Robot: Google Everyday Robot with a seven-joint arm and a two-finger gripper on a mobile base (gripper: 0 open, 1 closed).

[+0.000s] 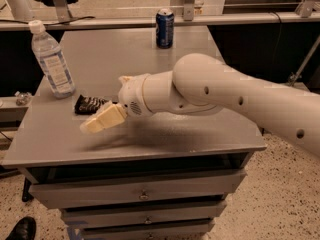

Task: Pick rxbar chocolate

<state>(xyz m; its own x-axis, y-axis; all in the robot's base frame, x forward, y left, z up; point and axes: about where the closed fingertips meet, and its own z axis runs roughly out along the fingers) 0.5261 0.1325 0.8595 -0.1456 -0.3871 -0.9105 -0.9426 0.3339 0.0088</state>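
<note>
The rxbar chocolate (90, 104) is a small flat bar in a shiny black wrapper with pale lettering, lying on the grey table (170, 129) at the left. My gripper (92, 127) reaches in from the right on a thick white arm. Its cream fingertips (102, 120) point down to the left, just in front of and slightly below the bar in the picture, partly overlapping its right end. The gripper holds nothing that I can see.
A clear water bottle (51, 60) with a white cap stands at the table's left edge behind the bar. A dark blue soda can (164, 29) stands at the back centre. Drawers (142, 194) run below the tabletop. A black shoe (20, 229) is on the floor at lower left.
</note>
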